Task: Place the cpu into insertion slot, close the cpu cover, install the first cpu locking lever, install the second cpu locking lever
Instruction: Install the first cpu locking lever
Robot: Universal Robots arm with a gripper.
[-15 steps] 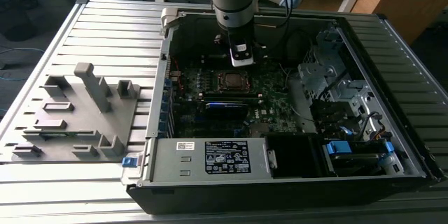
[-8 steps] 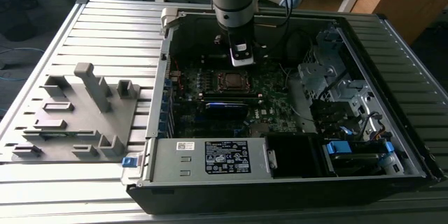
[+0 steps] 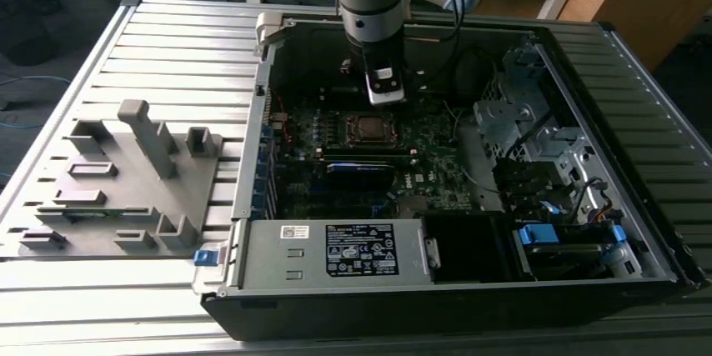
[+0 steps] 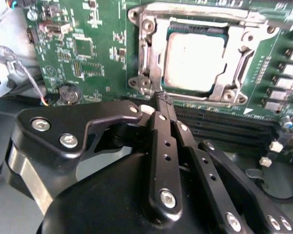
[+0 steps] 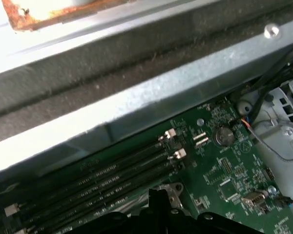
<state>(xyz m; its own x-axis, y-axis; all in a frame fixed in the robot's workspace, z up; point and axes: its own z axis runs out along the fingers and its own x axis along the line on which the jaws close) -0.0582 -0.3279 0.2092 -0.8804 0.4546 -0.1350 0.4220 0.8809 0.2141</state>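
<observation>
While shut, claw (image 4: 164,99) overhangs cpu cover (image 4: 234,48)

Dull silver metal cpu (image 4: 189,61)

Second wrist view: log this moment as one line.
cpu: in insertion slot | cpu cover: closed | gripper: shut, empty, beside socket

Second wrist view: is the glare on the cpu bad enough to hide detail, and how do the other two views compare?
In the second wrist view the cpu top is washed out nearly white, though the cpu cover edges stay readable; the gripper is dark but sharp. In the first wrist view a corner is overexposed and the memory slots sit in shade. The exterior view is evenly lit, the computer case interior dim.
</observation>
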